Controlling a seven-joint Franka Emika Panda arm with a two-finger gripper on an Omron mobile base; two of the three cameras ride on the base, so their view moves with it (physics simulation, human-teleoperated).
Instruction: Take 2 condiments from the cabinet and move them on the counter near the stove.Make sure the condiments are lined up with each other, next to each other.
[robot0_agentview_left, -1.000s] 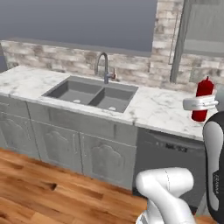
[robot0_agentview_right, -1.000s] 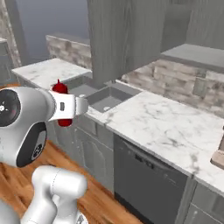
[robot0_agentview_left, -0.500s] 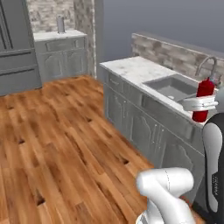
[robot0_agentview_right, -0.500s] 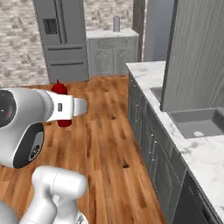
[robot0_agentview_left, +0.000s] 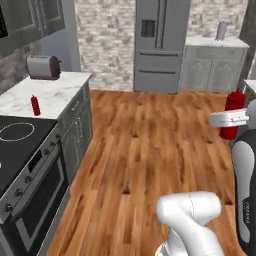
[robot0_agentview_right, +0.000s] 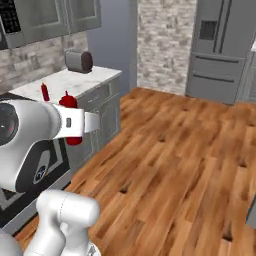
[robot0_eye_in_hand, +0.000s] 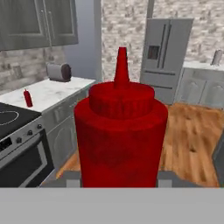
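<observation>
My gripper (robot0_agentview_left: 231, 119) is shut on a red squeeze bottle (robot0_agentview_left: 233, 111), one of the condiments, and holds it upright in the air above the wooden floor. The same held bottle (robot0_eye_in_hand: 120, 135) looms large in the hand view, and it shows beside the arm in the right base view (robot0_agentview_right: 70, 121). A second small red condiment bottle (robot0_agentview_left: 35, 105) stands on the white marble counter (robot0_agentview_left: 55, 92), just beyond the black stove (robot0_agentview_left: 22, 142). That bottle (robot0_eye_in_hand: 28, 98) and the stove (robot0_eye_in_hand: 13, 120) lie to the left in the hand view. Grey cabinets are in view.
A steel toaster (robot0_agentview_left: 44, 66) sits at the far end of the counter. Grey wall cabinets (robot0_eye_in_hand: 39, 22) hang above it. A steel fridge (robot0_agentview_left: 162, 45) and grey base cabinets (robot0_agentview_left: 212, 67) line the far wall. Open wooden floor (robot0_agentview_left: 150, 145) lies between.
The whole picture has swung with the base, from the sink counter to the floor, fridge and stove side. The red bottle has stayed in the gripper's grip.
</observation>
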